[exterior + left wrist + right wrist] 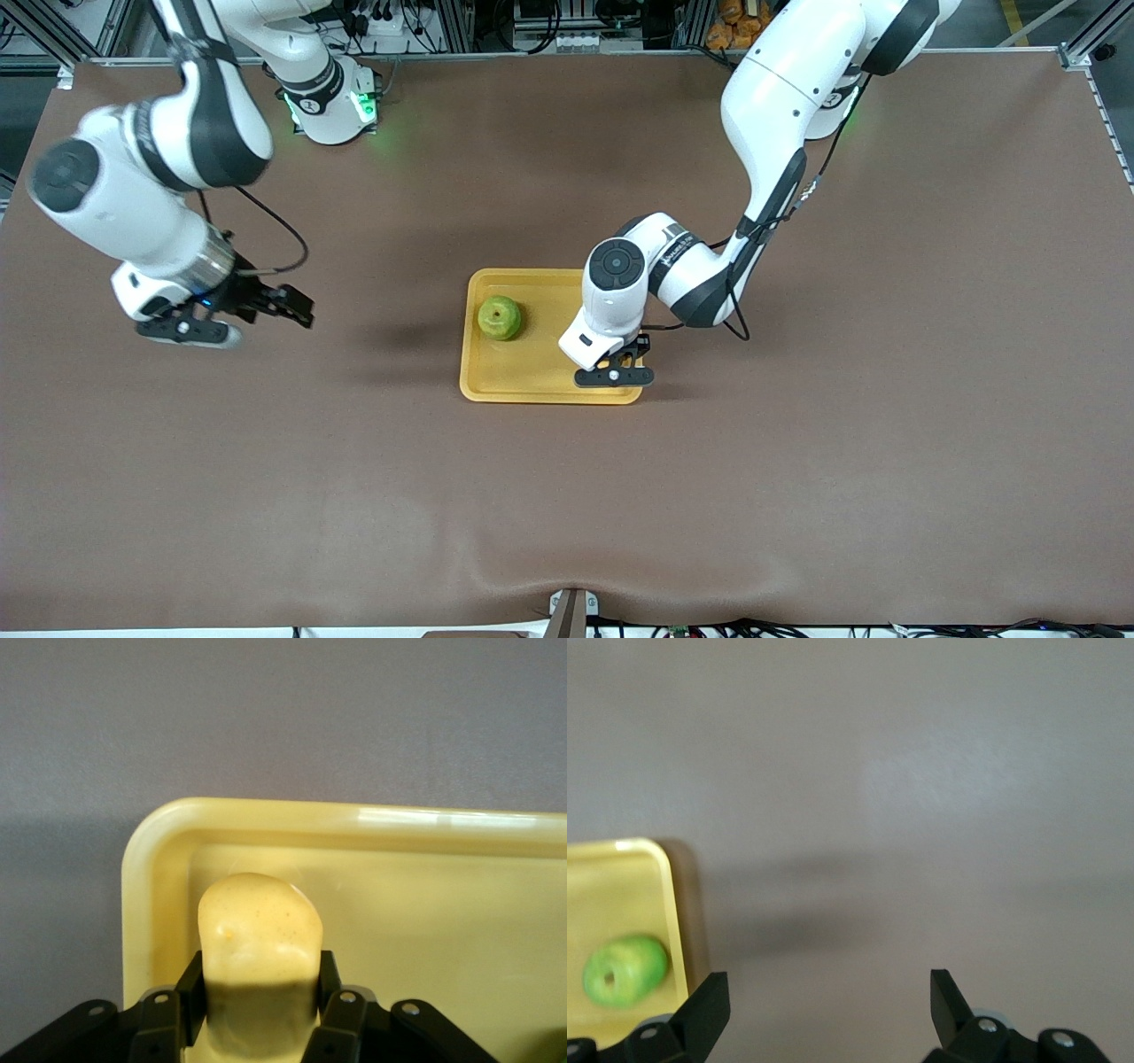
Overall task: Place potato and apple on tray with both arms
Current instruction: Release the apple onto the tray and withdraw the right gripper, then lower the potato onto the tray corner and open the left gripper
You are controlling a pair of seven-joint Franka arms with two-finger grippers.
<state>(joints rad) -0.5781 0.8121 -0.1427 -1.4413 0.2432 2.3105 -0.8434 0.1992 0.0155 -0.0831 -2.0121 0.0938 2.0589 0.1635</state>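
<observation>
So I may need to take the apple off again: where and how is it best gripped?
Probably from straight above, fingers across the round middle of the apple. It sits stem dimple up on the tray, with bare floor around it, and the open right gripper is over the table beside the tray.

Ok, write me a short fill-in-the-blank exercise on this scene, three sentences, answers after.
1. The round green apple lies on the flat yellow plastic ____.
2. The left gripper is shut on the oblong yellow ____ over the tray.
3. The right gripper, over the brown table, stands ____ and holds nothing.

Missing words: tray; potato; open
</observation>
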